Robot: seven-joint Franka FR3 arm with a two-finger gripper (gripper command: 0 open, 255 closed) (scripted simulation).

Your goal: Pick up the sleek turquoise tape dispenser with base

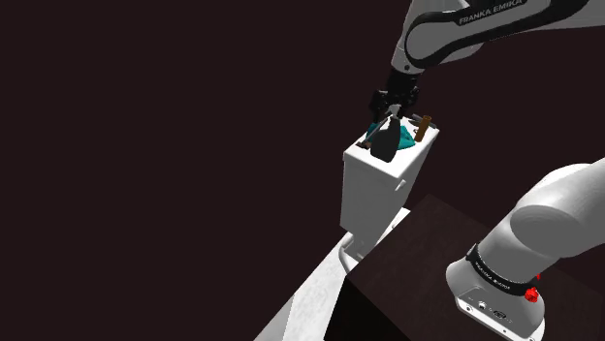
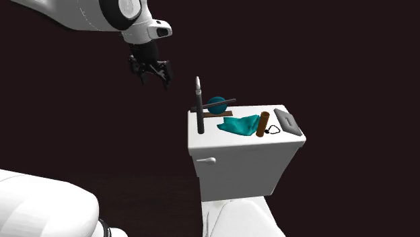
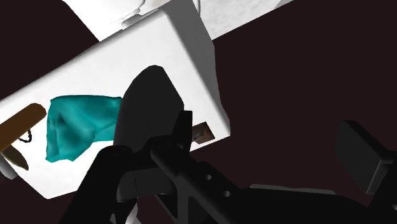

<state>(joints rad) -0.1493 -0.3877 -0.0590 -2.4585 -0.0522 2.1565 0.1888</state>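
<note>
open air between gripper (image 2: 155,79) and tank lid (image 2: 206,137), tall dark upright tool (image 2: 199,108) on that side, teal cloth (image 2: 239,125) and brown cylinder (image 2: 262,124) seemingly touching

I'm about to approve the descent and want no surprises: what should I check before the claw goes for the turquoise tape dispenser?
1. Claw open: ok, its fingers stand apart.
2. Claw empty: ok, nothing sits between the fingers.
3. Claw over the tape dispenser: not ok. In the second exterior view it hangs above and to the left of the white tank.
4. Free way down: not ok. An upright dark stick stands close beside the dispenser.
5. Clear of the crumpled turquoise thing: cannot tell. The two lie close together, and contact is unclear.
</note>
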